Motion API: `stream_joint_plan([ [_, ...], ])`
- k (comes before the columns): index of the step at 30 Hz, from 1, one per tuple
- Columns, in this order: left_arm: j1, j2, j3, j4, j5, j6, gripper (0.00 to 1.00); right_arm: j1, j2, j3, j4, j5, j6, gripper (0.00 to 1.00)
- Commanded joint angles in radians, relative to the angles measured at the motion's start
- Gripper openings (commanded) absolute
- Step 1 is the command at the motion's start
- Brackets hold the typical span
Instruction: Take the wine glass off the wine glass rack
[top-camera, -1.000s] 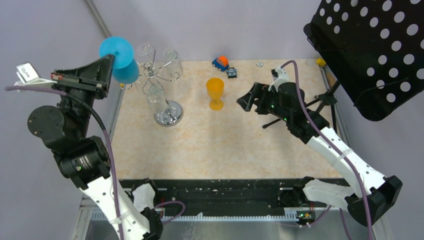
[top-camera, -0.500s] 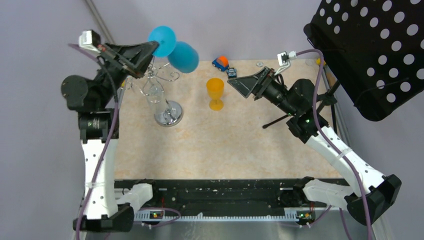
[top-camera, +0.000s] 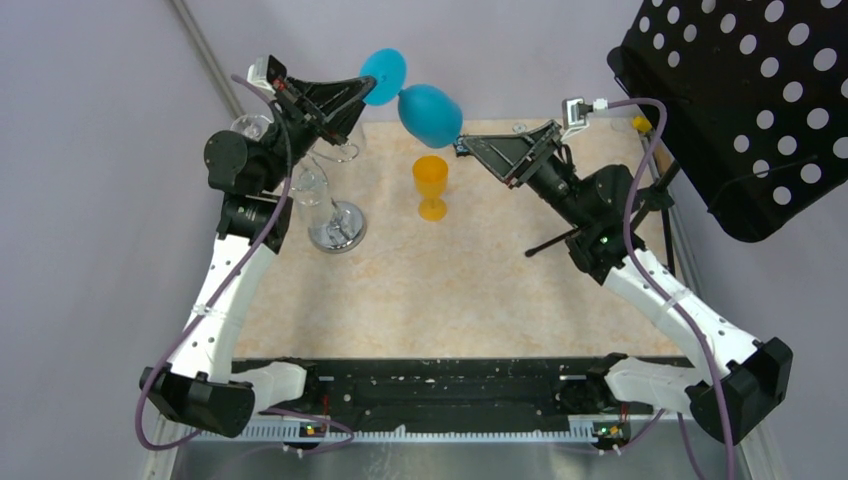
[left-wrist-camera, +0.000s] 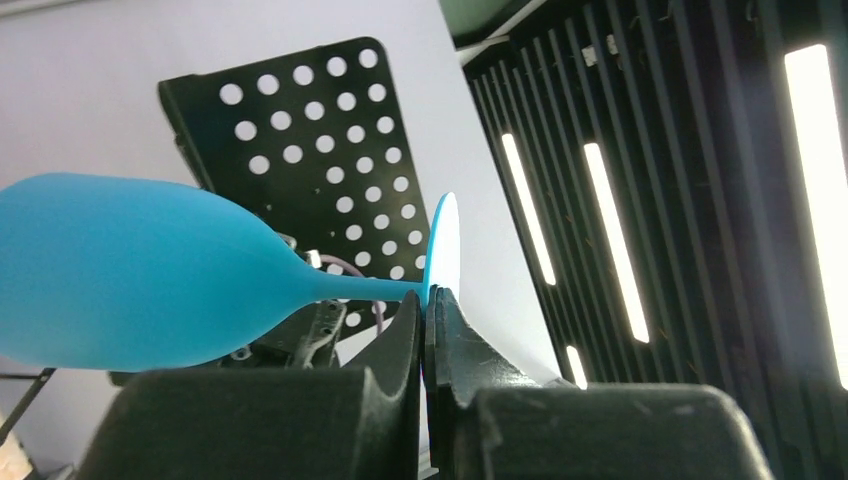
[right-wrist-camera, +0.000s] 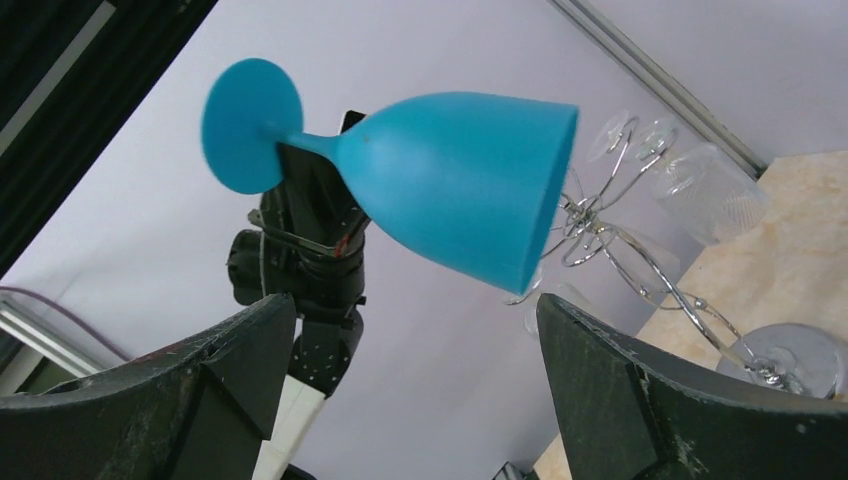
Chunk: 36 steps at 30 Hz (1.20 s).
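Blue wine glass (top-camera: 430, 113), foot pinched in left jaws

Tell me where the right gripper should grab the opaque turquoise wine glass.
Probably the turquoise wine glass by its bowl, from the mouth end: the left gripper pinches the flat foot, and the bowl points toward the open right gripper.

The wine glass (left-wrist-camera: 130, 275) is cropped (rim side) by the left wrist view's edge.
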<state>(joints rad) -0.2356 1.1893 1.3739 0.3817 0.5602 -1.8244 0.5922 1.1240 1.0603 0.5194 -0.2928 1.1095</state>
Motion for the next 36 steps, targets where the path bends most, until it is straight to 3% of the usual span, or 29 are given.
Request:
stream_joint_plan([
  [1, -0.005, -0.025, 0.010, 0.150, -0.032, -0.045, 0.00, -0.008, 0.000, 0.028, 0.023, 0.058, 0.016, 0.92],
  [4, -0.007, -0.024, 0.005, 0.182, -0.026, -0.081, 0.00, -0.009, 0.017, 0.041, 0.034, 0.071, 0.012, 0.91],
  [12, -0.015, -0.034, -0.015, 0.258, -0.024, -0.189, 0.00, -0.008, 0.106, 0.096, 0.315, -0.066, 0.059, 0.80],
  [20, -0.019, -0.075, -0.019, 0.235, -0.043, -0.175, 0.00, -0.006, 0.186, 0.166, 0.584, -0.186, 0.113, 0.44],
  [24, -0.021, -0.085, -0.036, 0.247, -0.048, -0.184, 0.00, -0.005, 0.222, 0.211, 0.709, -0.247, 0.155, 0.34],
  [29, -0.024, -0.108, -0.021, 0.137, -0.050, -0.108, 0.01, -0.002, 0.255, 0.288, 0.751, -0.306, 0.187, 0.22],
  [32, -0.025, -0.122, -0.028, 0.081, -0.055, -0.070, 0.09, -0.002, 0.260, 0.306, 0.738, -0.313, 0.180, 0.01],
  [36, -0.025, -0.150, -0.043, 0.038, -0.085, 0.003, 0.37, -0.002, 0.242, 0.313, 0.657, -0.299, 0.101, 0.00],
])
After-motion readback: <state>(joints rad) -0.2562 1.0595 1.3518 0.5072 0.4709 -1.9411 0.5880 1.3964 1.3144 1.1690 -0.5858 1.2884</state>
